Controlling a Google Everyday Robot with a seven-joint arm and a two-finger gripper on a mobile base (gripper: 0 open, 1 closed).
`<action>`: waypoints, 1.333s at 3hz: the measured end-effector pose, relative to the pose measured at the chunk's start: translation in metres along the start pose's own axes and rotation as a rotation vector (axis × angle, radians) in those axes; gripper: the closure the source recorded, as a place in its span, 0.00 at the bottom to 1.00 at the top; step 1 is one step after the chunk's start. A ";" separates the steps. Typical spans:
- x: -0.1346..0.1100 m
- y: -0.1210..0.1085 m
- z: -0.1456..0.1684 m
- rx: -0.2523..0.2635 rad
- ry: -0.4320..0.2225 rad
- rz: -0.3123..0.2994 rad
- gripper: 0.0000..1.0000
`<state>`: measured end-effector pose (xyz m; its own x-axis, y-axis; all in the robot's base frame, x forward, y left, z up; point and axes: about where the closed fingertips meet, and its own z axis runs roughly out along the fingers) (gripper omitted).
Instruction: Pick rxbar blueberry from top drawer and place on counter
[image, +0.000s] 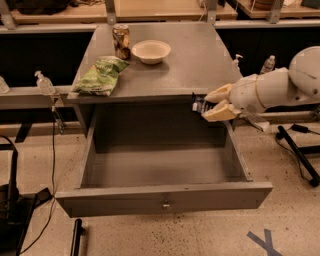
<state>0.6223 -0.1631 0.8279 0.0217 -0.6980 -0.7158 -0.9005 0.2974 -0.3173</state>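
My gripper (210, 103) comes in from the right on a white arm and is shut on the rxbar blueberry (199, 104), a small dark bar showing between the cream fingers (218, 113). It holds the bar in the air at the counter's front right edge, above the open top drawer (160, 170). The drawer is pulled fully out, grey, with a small metal knob (165, 204) on its front, and its inside looks bare. The counter (190, 60) is the matte grey cabinet top just left of the gripper.
On the counter lie a green chip bag (102, 75), a can (121, 41) and a white bowl (150, 51). Wooden tabletops run behind. Bottles stand at left (44, 83) and right (268, 64). A blue X (265, 243) marks the floor.
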 end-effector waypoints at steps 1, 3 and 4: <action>-0.013 -0.009 -0.013 0.020 0.005 -0.028 1.00; -0.019 -0.086 0.000 0.101 0.087 -0.014 1.00; -0.015 -0.113 0.016 0.113 0.117 0.027 1.00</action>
<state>0.7304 -0.1753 0.8646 -0.0582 -0.7577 -0.6500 -0.8455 0.3836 -0.3714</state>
